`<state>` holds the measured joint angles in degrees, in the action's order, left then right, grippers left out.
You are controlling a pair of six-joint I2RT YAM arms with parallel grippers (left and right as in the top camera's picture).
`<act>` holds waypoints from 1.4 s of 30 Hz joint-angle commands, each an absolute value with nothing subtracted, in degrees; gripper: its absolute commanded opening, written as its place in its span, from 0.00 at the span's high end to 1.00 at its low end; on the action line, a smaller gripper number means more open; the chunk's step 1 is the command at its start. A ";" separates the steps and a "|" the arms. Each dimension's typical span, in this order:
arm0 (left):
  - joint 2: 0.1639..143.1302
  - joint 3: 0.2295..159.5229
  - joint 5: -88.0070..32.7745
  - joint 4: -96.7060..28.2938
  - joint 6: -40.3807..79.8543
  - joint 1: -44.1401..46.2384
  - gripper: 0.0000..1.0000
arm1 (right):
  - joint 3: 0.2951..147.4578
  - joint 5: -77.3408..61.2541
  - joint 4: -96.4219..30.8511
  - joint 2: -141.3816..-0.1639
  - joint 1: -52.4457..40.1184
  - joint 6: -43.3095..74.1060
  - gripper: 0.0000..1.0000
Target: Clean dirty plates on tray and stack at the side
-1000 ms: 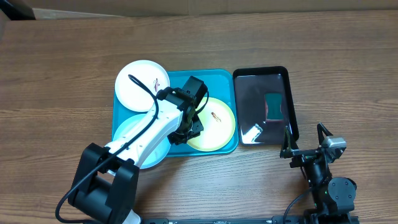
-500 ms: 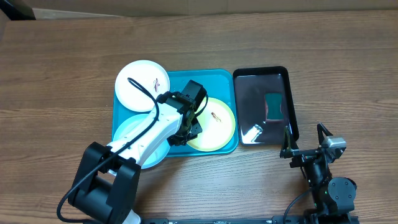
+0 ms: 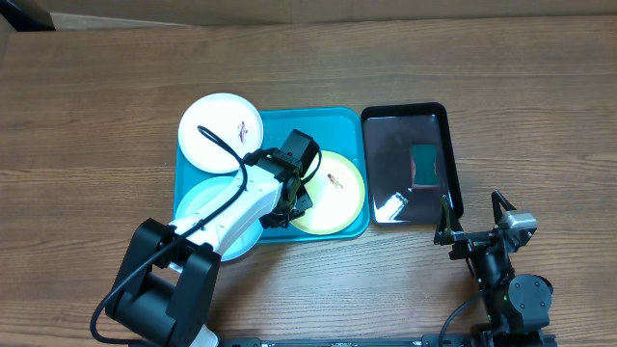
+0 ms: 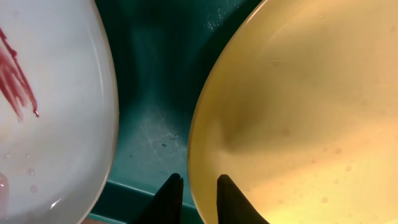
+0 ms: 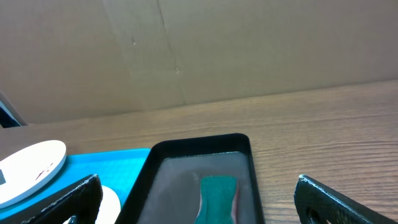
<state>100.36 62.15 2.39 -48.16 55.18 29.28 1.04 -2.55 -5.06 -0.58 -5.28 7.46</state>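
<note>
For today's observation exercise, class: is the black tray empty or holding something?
Holding something: a green sponge lies inside the black tray.

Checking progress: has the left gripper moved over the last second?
Yes. The left gripper has moved down slightly toward the tray, at the green plate's rim.

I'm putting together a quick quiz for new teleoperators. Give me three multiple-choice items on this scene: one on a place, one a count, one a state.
1. The green sponge lies: A in the black tray; B on a shelf; C in a bowl.
2. Plates in view: A two; B three; C four.
3. The right end effector is: A open and empty; B shut on a cloth; C shut on a cup.
Key: A, the overhead view shows it inside the black rim; B, white plate, pale blue plate, lime-green plate; A, its fingers stand wide apart, holding nothing.
</note>
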 commanded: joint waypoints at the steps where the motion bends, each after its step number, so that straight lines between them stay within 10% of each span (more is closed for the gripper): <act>1: 99.77 60.69 4.12 -48.10 55.77 29.28 0.81 | 0.45 -2.02 -4.67 -0.16 -5.02 7.25 0.00; 32: 99.77 59.96 5.58 -46.35 55.77 29.28 0.96 | 0.45 -2.02 -4.67 -0.16 -5.02 7.22 0.00; 36: 99.77 59.68 5.80 -45.69 55.77 29.28 0.80 | 0.45 -2.02 -4.67 -0.16 -5.02 7.22 0.00; 42: 99.77 58.04 5.78 -43.72 55.75 29.28 0.84 | 0.45 -2.02 -4.67 -0.16 -5.02 7.22 0.00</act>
<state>100.36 59.18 4.78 -44.25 55.55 29.28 1.04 -2.55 -5.08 -0.58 -5.28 7.44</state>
